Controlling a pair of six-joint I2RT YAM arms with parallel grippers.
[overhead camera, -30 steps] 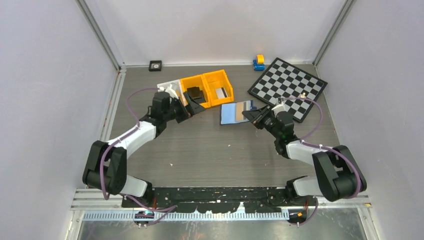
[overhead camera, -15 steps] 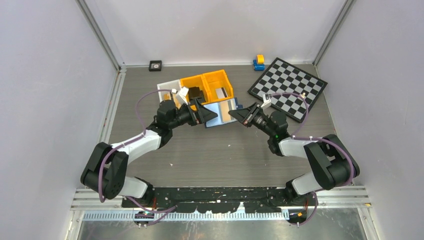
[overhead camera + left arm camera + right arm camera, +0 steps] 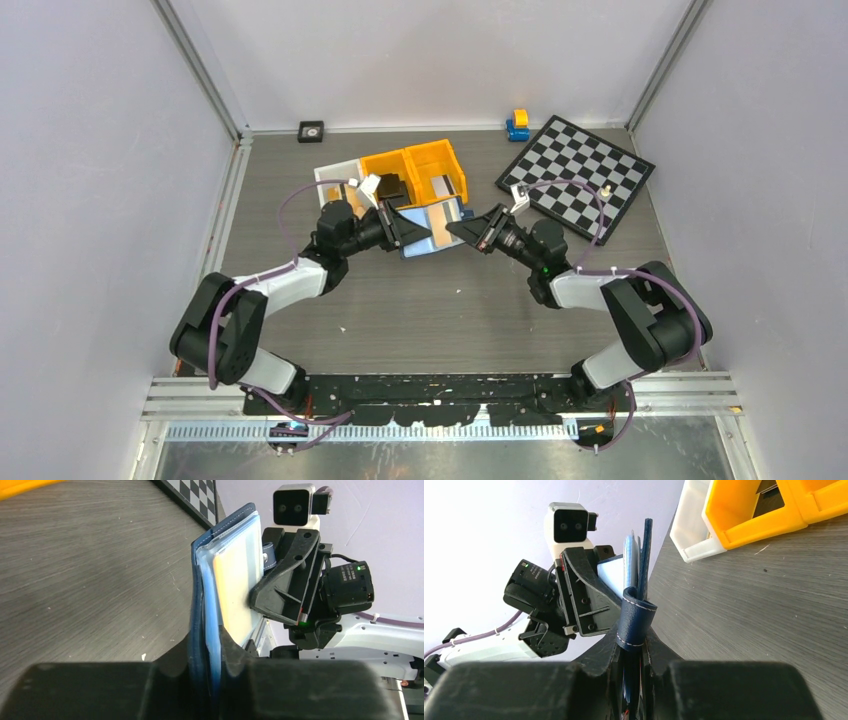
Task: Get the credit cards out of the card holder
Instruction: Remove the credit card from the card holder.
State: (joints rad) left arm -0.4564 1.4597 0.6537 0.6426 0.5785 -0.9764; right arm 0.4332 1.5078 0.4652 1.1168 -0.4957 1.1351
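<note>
Stitched leather card holder [image 3: 634, 622], matt woodgrain table [image 3: 749, 605]

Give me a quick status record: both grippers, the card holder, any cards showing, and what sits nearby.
left gripper: shut on one edge of the navy-blue folding card holder
right gripper: shut on the opposite edge, at the snap tab
holder: open, held between the arms over the grey wood-grain table
cards: tan flat card in an inner pocket; no dark grey card visible
nearby: orange plastic bins behind; black-and-white chessboard far right
</note>
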